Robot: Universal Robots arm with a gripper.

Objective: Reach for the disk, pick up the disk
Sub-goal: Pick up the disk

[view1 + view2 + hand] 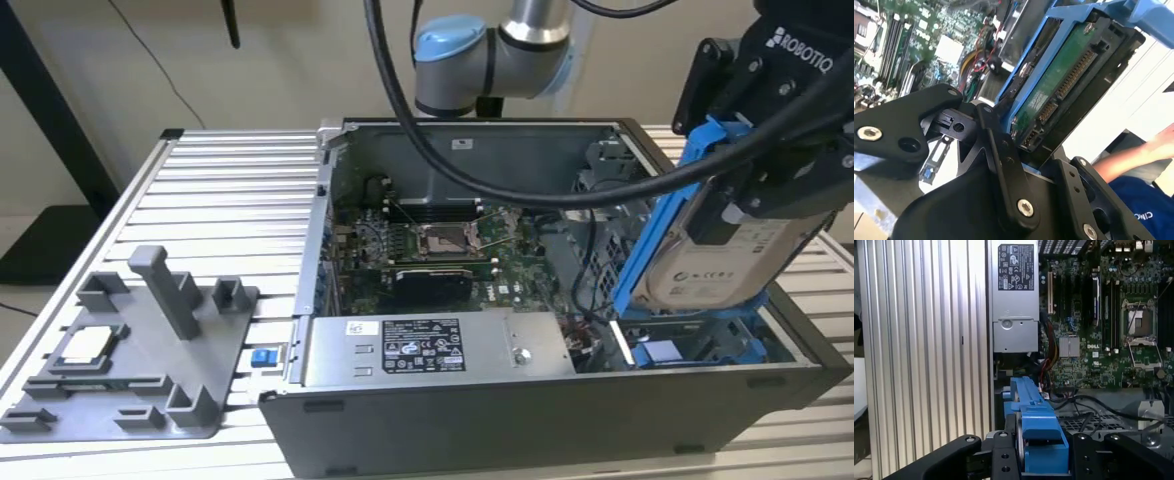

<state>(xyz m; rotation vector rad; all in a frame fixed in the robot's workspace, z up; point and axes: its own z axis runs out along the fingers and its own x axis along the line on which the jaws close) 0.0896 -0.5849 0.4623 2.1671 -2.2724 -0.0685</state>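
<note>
The disk (714, 262), a silver drive with a white label in a bright blue frame, hangs nearly upright above the open computer case's corner at the exterior view's right. My gripper (750, 195) is shut on its upper part, black fingers on both sides. In the second wrist view the disk (1064, 82) shows its green circuit-board face and connector, clamped between the gripper (1034, 147) fingers. The first wrist view shows the blue frame's edge (1036, 432) sitting between the two black fingers (999, 455).
The open computer case (534, 430) holds a motherboard (427, 240), a silver power supply (414, 350) and a blue drive bay (694, 345) under the disk. A grey plastic stand (147, 340) with a pale chip (87, 345) sits on the slatted table. A person's arm (1134, 155) is beside the table.
</note>
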